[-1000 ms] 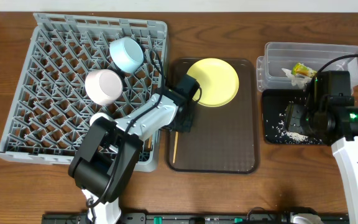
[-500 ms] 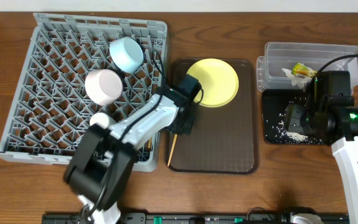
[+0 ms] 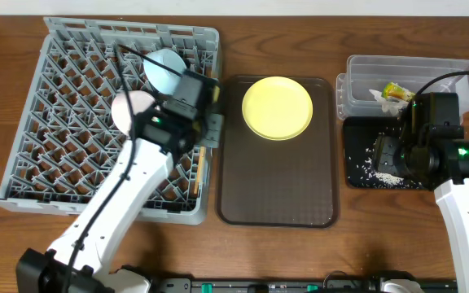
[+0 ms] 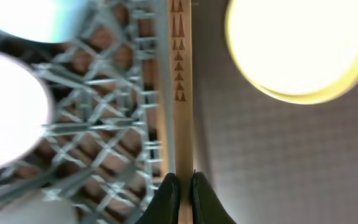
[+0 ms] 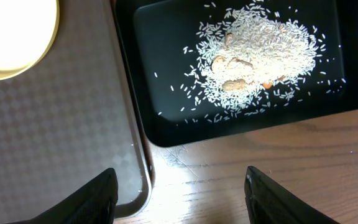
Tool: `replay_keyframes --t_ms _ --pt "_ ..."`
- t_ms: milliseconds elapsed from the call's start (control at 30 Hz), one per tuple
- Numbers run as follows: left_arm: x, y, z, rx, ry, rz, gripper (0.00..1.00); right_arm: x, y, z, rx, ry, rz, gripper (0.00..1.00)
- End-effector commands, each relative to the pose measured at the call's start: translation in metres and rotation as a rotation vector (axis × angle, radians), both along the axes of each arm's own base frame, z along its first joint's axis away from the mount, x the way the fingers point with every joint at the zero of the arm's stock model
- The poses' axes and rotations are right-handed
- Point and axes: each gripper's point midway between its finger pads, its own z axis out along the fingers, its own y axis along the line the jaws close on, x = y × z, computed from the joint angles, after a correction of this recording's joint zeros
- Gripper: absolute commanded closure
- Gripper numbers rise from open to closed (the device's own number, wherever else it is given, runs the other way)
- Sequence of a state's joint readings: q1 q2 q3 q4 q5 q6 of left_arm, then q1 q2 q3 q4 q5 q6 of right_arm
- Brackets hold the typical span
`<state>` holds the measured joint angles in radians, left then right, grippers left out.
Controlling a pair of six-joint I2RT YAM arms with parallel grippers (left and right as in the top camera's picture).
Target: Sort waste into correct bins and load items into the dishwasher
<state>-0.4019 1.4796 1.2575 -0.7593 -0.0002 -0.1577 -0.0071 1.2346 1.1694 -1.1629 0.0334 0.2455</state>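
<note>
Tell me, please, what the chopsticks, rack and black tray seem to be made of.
The chopsticks look like matte pale wood, with printed brown triangles. The rack looks like grey moulded plastic lattice. The black tray is probably plastic, glossy, with sheen at its rim.

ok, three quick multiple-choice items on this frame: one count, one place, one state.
1. How many bowls sit in the grey rack?
A) one B) two C) three

2. The yellow plate lies
A) in the grey rack B) on the table C) on the brown tray

3. The left gripper is
A) shut on the chopsticks B) open and empty C) shut on a bowl

Key:
1 C: a pink bowl, a blue bowl and a white bowl sit in the rack.
2 C: the plate rests at the tray's far end.
3 A: the left wrist view shows both fingertips pinching the wooden sticks.
</note>
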Motion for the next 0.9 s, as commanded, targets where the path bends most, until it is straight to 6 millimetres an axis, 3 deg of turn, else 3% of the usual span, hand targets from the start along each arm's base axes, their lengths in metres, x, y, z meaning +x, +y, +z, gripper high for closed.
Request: replay_keyframes --t_ms 0,233,333,400,500,600,733,867 --pt "0.011 0.020 -0.007 0.047 0.010 -0.005 0.94 0.001 -0.005 0.004 0.001 -0.013 -0.020 0.37" --pt "0.015 0.025 -0.043 0.086 0.107 -0.004 0.93 0.001 -0.005 0.004 0.001 -0.013 -0.019 0.37" --pt "0.016 0.025 -0.047 0.089 0.114 -0.004 0.83 0.001 -0.005 0.004 0.001 -0.013 -0.019 0.37" --pt "0.019 0.024 -0.043 0.085 0.094 -0.008 0.63 0.001 -0.005 0.004 0.001 -0.013 -0.020 0.37" --pt "0.023 0.023 -0.030 0.075 0.056 -0.012 0.47 0.001 -0.005 0.004 0.001 -0.014 -0.020 0.37" --pt "0.026 0.017 -0.009 0.035 0.006 -0.024 0.43 0.001 -0.005 0.004 0.001 -0.014 -0.020 0.37" --pt "0.027 -0.018 0.014 -0.145 -0.047 -0.120 0.43 0.001 -0.005 0.004 0.000 -0.014 -0.019 0.36" --pt "0.033 -0.047 0.019 -0.199 -0.094 -0.200 0.34 0.001 -0.005 0.004 0.001 -0.014 -0.020 0.36"
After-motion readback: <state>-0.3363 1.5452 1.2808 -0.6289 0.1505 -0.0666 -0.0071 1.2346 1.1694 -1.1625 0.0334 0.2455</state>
